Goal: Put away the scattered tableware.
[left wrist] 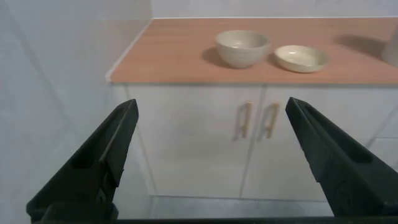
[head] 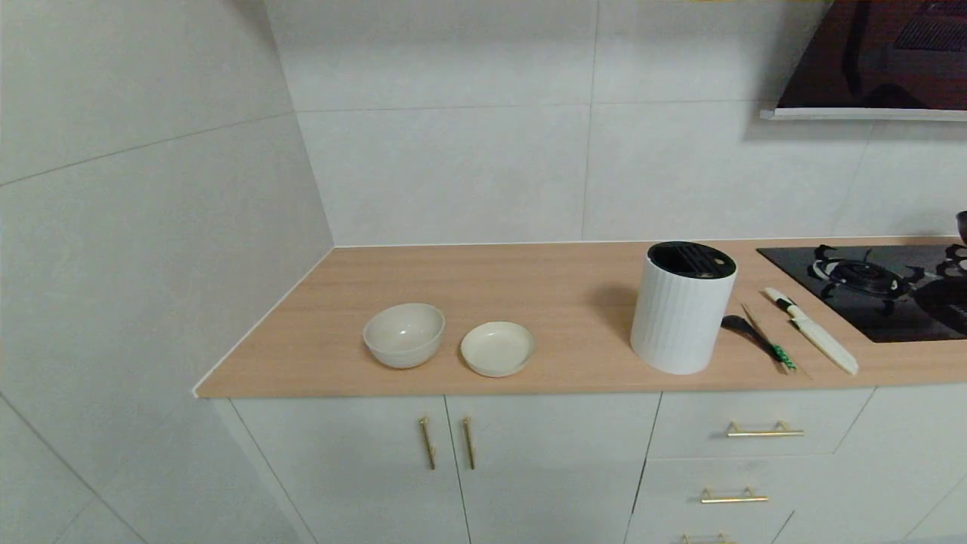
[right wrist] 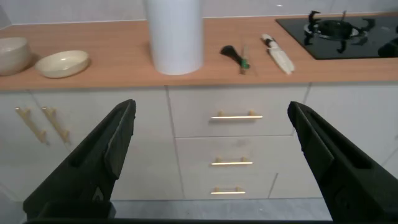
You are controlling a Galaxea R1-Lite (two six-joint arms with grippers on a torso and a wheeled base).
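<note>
Holds left gripper (left wrist: 210, 106) and right gripper (right wrist: 210, 106) agape, empty; faces bowl (head: 403, 334), dish (head: 497, 348) left of white holder (head: 683, 308).

Cream bowl (head: 403, 335) and dish (head: 497, 348); white ribbed holder (head: 682, 317) (black top); wood-grain counter (head: 491, 279)

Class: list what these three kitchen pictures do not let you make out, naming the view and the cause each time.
1. Head view: the utensil holder has slots too dark to show any contents.
2. Right wrist view: the holder's top is cut off by the picture's edge.
3. Head view: a dark object beyond the gas hob is cut off by the edge and cannot be identified.
4. Head view: the chopsticks are too small to count.
</note>
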